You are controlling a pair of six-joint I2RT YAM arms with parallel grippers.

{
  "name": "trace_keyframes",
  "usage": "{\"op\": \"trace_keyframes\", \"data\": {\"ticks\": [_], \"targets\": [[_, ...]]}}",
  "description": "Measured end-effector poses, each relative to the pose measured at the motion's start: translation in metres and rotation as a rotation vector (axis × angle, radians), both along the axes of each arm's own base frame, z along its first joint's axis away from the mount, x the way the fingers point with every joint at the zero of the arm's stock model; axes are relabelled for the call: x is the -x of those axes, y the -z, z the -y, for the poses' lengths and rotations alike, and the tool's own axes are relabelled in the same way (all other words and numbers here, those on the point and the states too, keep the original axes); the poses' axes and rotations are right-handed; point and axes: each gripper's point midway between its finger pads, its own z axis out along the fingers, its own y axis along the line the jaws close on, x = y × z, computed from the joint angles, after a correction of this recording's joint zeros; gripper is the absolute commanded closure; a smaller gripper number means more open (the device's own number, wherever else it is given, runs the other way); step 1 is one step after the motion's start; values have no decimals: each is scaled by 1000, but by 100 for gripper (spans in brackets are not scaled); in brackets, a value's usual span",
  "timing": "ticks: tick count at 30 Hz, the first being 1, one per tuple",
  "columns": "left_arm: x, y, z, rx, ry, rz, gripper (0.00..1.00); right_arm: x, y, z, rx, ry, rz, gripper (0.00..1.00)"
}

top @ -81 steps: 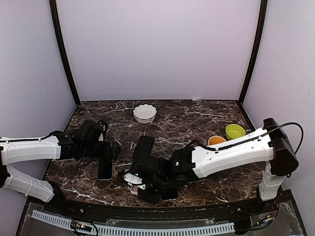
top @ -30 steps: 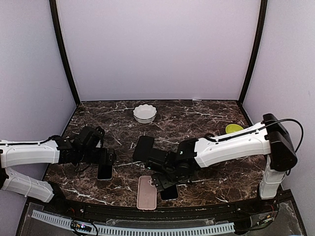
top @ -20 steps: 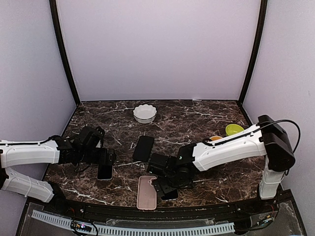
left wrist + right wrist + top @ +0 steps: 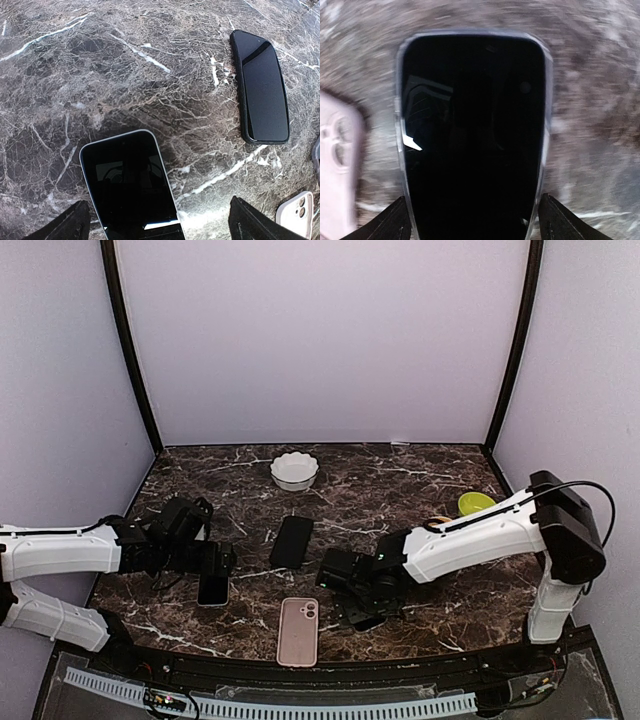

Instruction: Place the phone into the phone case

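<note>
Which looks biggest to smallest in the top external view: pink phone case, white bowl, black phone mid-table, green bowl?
1. pink phone case
2. black phone and white bowl, about alike
3. green bowl, partly hidden

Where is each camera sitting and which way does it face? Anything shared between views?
Top: above and behind the bases, facing down at the table; left arm and right arm show.
Left wrist: over the table's left, facing down past the left fingertips at a bare phone.
Right wrist: close over a second phone, facing down, the right fingertips at the bottom corners; blurred.
Shared: the pink case appears in all three.
</note>
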Motion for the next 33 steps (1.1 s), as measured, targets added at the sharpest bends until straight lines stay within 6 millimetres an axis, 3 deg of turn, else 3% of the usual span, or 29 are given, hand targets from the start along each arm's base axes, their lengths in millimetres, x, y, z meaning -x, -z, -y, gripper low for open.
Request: {"op": "trace_keyframes", "data": {"ticks": [5, 11, 14, 18, 20, 25, 29, 33], "targets": [[0, 0, 0, 0, -1, -1, 1, -17, -3, 38, 48, 68, 34, 8], [1, 4, -1, -3, -4, -16, 1, -21, -10, 41, 99, 21, 51, 3], [3, 8, -4, -4, -14, -27, 1, -25, -27, 29, 103, -7, 76, 7], [7, 15, -12, -9, -32, -46, 1, -23, -63, -25, -29, -65, 132, 19], [9, 18, -15, -13, -39, -55, 1, -14, -69, -48, -100, -101, 125, 27], [10, 19, -17, -15, -44, -59, 1, 7, -40, -70, -128, -142, 39, 39], [11, 21, -17, -11, -46, -65, 1, 14, -11, -70, -100, -138, -19, 61], [12, 26, -19, -6, -57, -80, 1, 19, -6, -75, -133, -137, -47, 75]]}}
